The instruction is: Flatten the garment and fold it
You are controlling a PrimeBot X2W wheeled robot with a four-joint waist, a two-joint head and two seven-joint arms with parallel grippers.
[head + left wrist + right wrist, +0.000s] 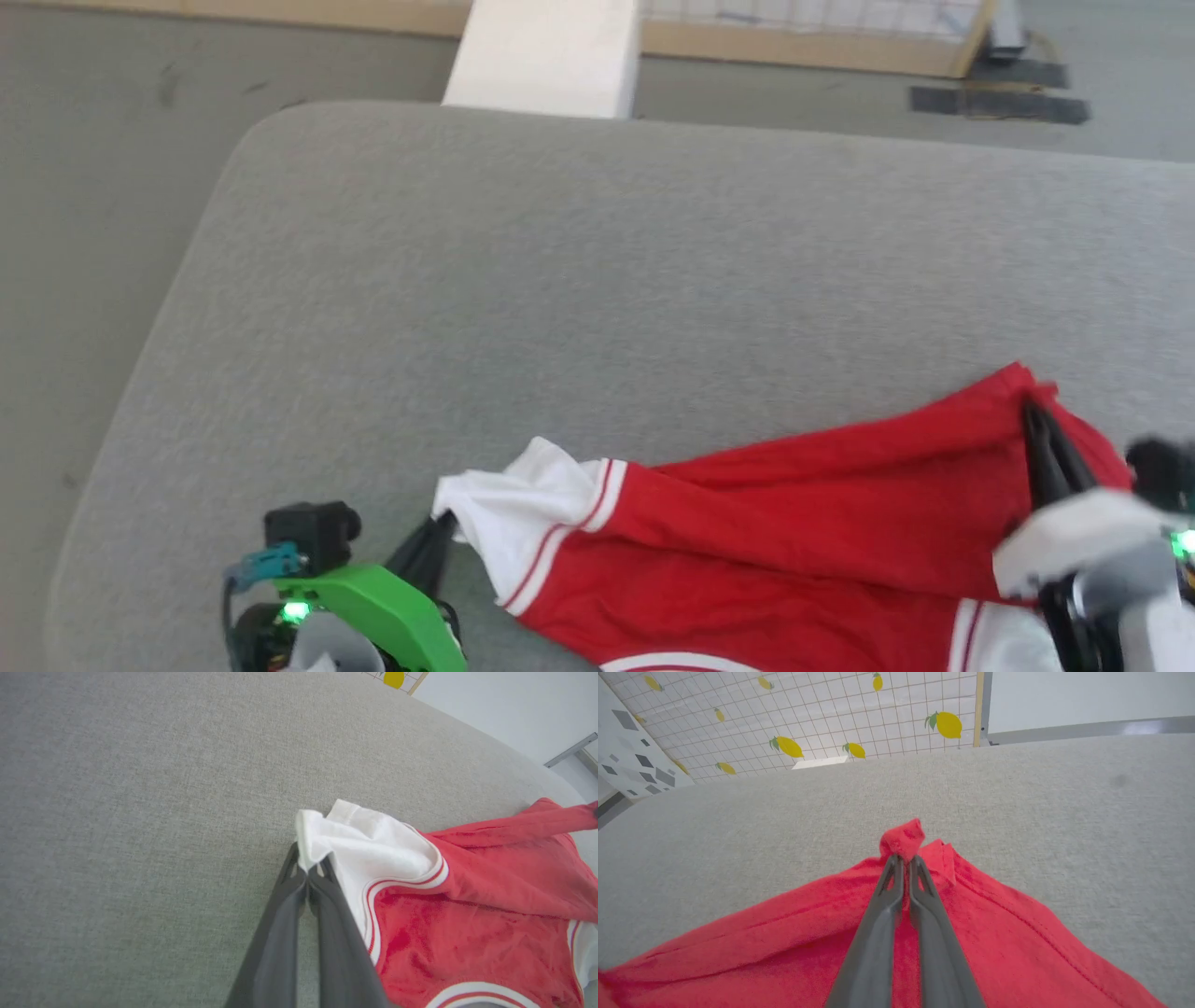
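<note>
Head view: left pincer (pixel 446 532) clamps the garment (pixel 794 509) sleeve, right pincer (pixel 1033 413) its red corner.

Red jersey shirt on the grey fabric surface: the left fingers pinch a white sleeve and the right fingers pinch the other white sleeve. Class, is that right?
No. The right gripper has its fingers shut on a red corner of the red jersey shirt, not on the second sleeve, as the right wrist view shows. The left gripper does pinch a white sleeve.
</note>
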